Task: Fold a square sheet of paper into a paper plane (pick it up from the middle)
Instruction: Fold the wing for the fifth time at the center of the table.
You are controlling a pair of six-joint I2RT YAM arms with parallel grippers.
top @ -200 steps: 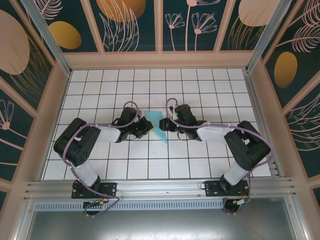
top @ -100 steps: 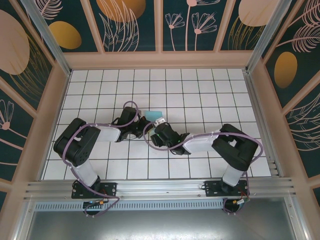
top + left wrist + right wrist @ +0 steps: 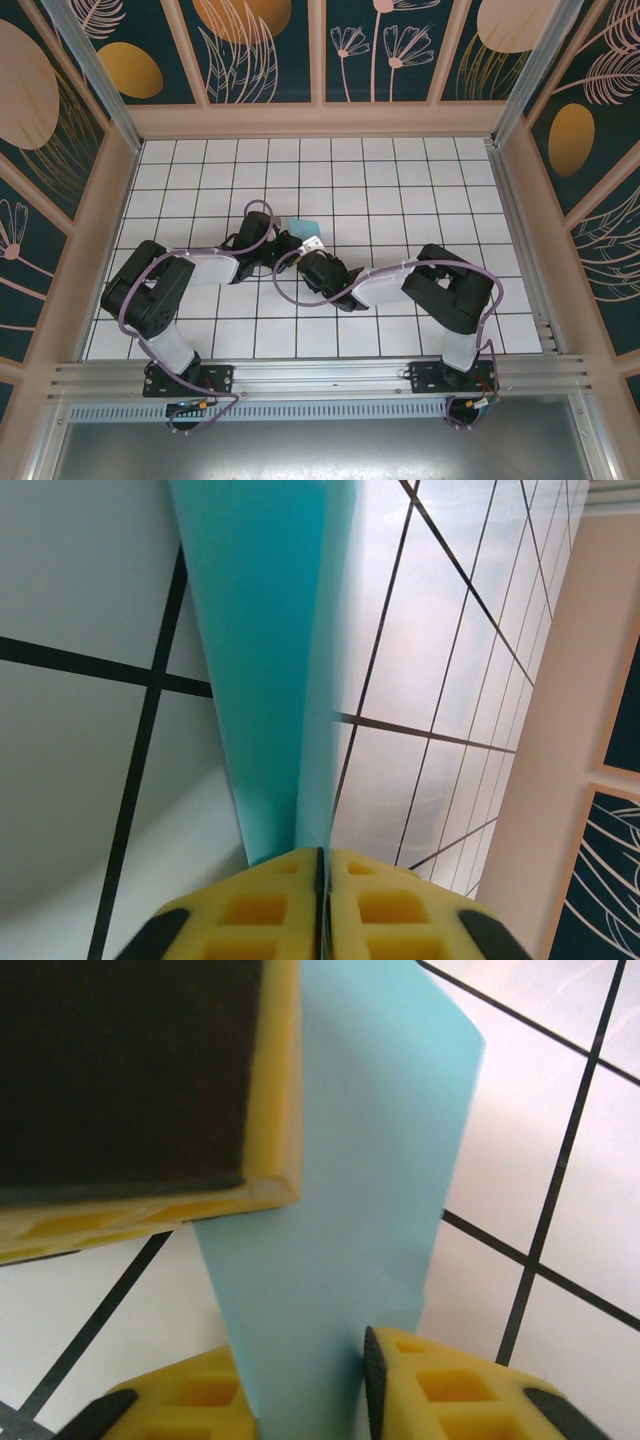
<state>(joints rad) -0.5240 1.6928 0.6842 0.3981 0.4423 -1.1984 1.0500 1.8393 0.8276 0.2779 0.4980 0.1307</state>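
Both arms meet at the middle of the white gridded worktop (image 3: pixel 420 190), where the light-blue paper plane (image 3: pixel 305 226) sits between their tips. The left gripper (image 3: pixel 320 855) has its jaws pressed together on the plane's folded edge, the narrow body running away over the tiles. The right gripper (image 3: pixel 305 1360) straddles the same paper, jaws apart with the sheet in the gap

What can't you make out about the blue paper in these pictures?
Top view: paper mostly hidden under the arms.
Left wrist view: far end cut off by the top edge.
Right wrist view: a yellow pad covers one corner; whether the right gripper grips is unclear.
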